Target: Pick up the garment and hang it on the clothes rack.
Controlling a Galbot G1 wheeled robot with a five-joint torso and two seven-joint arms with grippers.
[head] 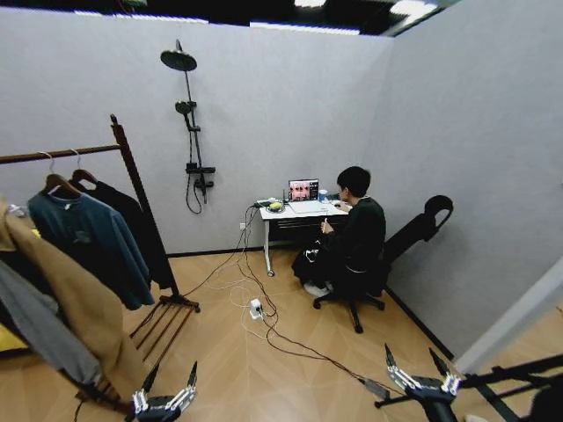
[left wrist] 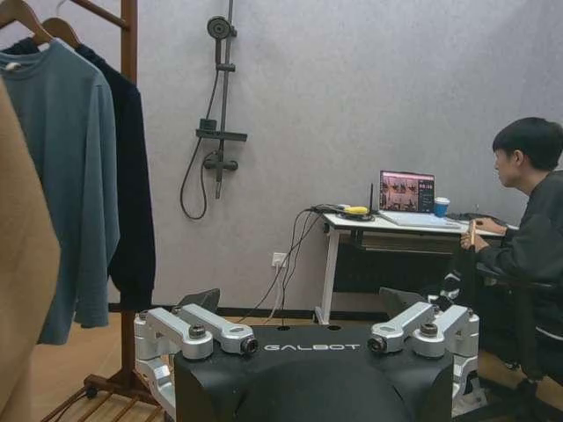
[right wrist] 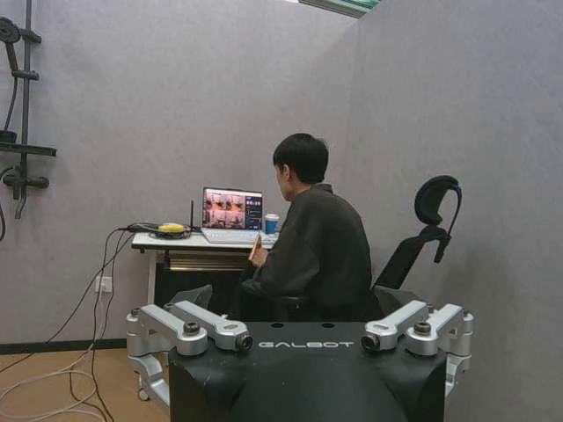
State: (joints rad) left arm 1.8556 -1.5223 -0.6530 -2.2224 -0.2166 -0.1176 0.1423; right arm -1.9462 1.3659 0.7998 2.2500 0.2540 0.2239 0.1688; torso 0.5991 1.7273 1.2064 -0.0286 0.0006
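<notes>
The garment [head: 132, 220], long and black, hangs by its hanger hook from the bar of the clothes rack [head: 62, 154], at the end by the knob-topped post. The left wrist view shows the garment [left wrist: 134, 176] against the rack post [left wrist: 129, 88]. A teal-blue shirt [head: 88, 242] and a tan coat [head: 66, 299] hang beside it. My left gripper [head: 171, 374] is low in front of the rack's slatted shelf, open and holding nothing; it is open in its own view too [left wrist: 299, 303]. My right gripper [head: 410, 353] hovers low on the right, well away from the rack, also open and holding nothing [right wrist: 290, 299].
A person sits on an office chair [head: 413, 233] at a small white desk [head: 303, 211] with a laptop, at the back wall. Cables and a power strip [head: 256, 309] trail across the wooden floor. A shower fixture [head: 189, 132] hangs on the wall. Dark stand legs [head: 519, 374] lie bottom right.
</notes>
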